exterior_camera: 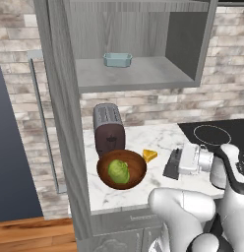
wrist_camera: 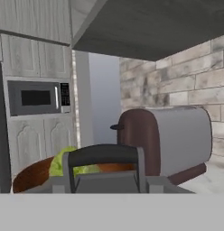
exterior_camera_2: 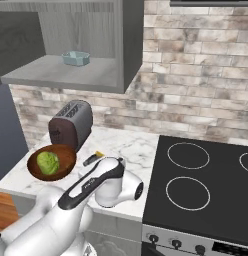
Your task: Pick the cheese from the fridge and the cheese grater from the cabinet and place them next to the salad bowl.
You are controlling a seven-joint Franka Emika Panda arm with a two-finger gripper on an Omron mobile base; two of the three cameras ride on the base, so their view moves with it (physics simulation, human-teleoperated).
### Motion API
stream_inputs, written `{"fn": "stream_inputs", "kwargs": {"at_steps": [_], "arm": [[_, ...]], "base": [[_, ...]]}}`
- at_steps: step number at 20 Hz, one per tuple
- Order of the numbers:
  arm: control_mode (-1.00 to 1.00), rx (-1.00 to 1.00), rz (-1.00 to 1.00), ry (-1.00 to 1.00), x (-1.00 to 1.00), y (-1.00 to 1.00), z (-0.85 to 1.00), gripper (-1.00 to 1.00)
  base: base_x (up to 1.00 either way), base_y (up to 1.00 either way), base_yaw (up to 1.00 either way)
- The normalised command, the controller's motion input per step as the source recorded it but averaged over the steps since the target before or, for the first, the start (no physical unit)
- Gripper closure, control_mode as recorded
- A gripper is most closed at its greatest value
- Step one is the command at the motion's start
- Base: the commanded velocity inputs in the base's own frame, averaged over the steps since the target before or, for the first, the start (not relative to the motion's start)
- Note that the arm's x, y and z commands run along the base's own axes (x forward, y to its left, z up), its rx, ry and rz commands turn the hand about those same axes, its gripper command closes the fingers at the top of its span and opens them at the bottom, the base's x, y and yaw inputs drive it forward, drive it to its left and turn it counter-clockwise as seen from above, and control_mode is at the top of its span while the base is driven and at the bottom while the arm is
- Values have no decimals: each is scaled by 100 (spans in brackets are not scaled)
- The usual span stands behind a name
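One claw point(exterior_camera: 169, 164) gripping cheese grater point(exterior_camera: 172, 163) beside salad bowl point(exterior_camera: 139, 172)

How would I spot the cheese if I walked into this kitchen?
Find the marble counter left of the black stove. A round wooden salad bowl sits in front of the toaster; the cheese lies just right of the bowl. It is the small yellow-orange wedge.

wooden salad bowl point(exterior_camera: 122, 170), marble counter point(exterior_camera: 158, 140)
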Motion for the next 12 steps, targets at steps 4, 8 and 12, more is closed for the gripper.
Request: {"fn": "stream_inputs", "kwargs": {"at_steps": [4,8,12], "arm": [[-100,-1,0,0,25,3,-33,100],[-100,0,0,0,26,10,-29,100],[-100,0,0,0,26,7,-28,100]], "base": [[0,0,0],[0,0,0],[0,0,0]]}}
